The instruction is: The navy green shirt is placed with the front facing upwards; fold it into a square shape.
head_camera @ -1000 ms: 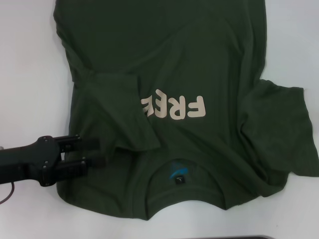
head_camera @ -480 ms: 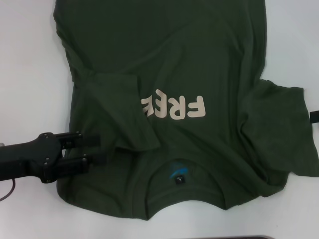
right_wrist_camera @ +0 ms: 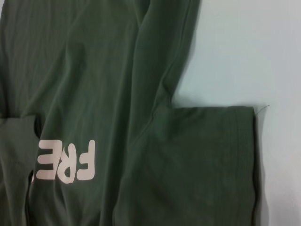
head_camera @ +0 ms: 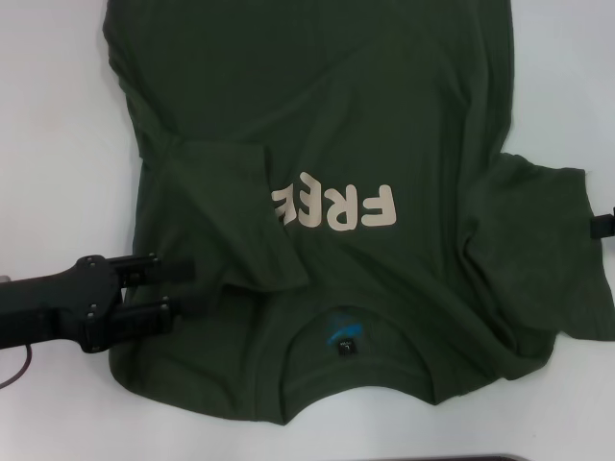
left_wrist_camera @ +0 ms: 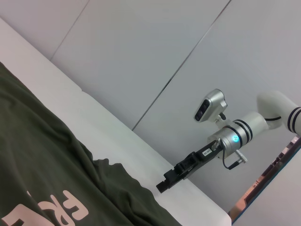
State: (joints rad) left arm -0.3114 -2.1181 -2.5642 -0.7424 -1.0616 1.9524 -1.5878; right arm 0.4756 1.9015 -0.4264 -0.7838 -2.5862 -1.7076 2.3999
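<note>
black left gripper (head_camera: 163, 293), silver-white right arm (left_wrist_camera: 249, 125), possibly blue-lit.

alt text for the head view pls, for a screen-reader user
A navy green shirt lies front up on a white table, its left sleeve folded inward over part of the cream "FREE" lettering. The left gripper, fingers open, is at the shirt's left shoulder edge; the right gripper just shows beside the flat right sleeve.

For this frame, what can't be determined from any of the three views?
- Navy green shirt hem: cut off by the head view's top edge.
- Last letter of the print: covered by the folded-in sleeve.
- Right hand: only a sliver at the head view's edge; far off in the left wrist view.
- Collar label: too small to read.
</note>
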